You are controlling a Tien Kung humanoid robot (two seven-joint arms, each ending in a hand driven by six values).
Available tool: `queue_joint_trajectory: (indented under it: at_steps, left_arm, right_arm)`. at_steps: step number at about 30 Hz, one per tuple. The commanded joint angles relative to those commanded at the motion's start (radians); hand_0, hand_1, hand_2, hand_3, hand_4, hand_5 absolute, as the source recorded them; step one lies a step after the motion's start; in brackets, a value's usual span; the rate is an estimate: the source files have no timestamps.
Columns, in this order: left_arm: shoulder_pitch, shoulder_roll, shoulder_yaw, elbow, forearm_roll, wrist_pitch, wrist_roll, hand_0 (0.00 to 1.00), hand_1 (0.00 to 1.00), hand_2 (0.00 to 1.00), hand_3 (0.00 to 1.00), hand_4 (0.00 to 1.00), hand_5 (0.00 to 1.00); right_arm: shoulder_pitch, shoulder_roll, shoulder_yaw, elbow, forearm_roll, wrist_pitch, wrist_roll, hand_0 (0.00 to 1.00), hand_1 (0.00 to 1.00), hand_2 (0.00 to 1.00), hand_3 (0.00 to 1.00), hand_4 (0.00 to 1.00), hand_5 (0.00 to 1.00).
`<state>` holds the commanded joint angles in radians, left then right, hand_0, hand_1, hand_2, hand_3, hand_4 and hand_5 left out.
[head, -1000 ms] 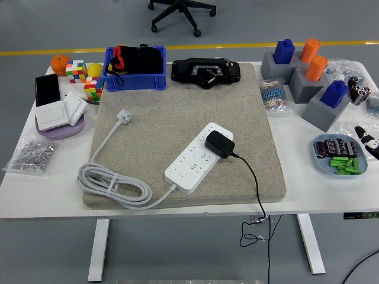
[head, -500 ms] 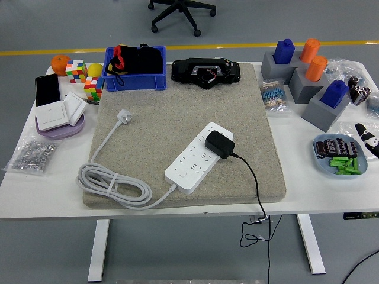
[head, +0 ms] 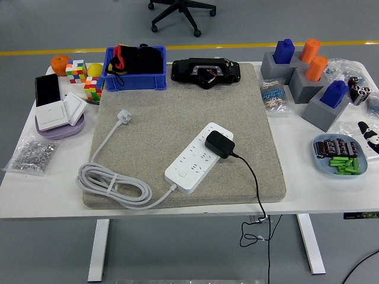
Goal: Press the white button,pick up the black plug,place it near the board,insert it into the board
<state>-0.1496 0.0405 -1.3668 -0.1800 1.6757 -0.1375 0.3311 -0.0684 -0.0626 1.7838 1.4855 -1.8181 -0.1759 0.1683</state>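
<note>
Bag of nuts (head: pixel 32 155) at left edge of white surface (head: pixel 53 189). Switches (head: pixel 58 111) on purple dish, far left. White cable (head: pixel 112 184) coiled on mat (head: pixel 177 100), near left. Blue bin (head: pixel 135 68) at far left of mat. Strip (head: pixel 198 158) lies diagonally at mat centre; black plug (head: pixel 218 144) seated in its far right end, cord trailing off near edge. Blue plate (head: pixel 339 156) near right edge. Right hand (head: pixel 369 134) only just visible at right edge, beyond plate; can't tell if wide or narrow.

Right hand (head: pixel 369 134) mostly off-frame
</note>
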Motion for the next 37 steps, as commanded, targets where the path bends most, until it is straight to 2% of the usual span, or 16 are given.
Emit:
queue_joint_trajectory:
  at_steps: [7,26,37]
  left_arm:
    - [-0.005,0.002,0.006,0.0,-0.008,0.001,0.001,0.701,0.669,0.647,0.65,0.561,0.193]
    - [-0.011,0.007,-0.015,0.0,0.009,0.004,0.003,0.7,0.669,0.646,0.648,0.553,0.194]
    - [-0.007,0.009,-0.001,0.0,0.005,-0.001,0.003,0.7,0.669,0.646,0.649,0.555,0.191]
  right_arm:
    - [0.01,0.005,0.007,-0.001,-0.005,0.004,-0.003,0.799,0.719,0.756,0.719,0.887,0.392]
    - [0.031,0.007,0.008,-0.002,-0.009,0.007,-0.005,0.798,0.719,0.755,0.705,0.88,0.384]
    - [0.026,0.01,0.006,-0.007,-0.011,0.009,-0.006,0.798,0.719,0.755,0.699,0.879,0.382]
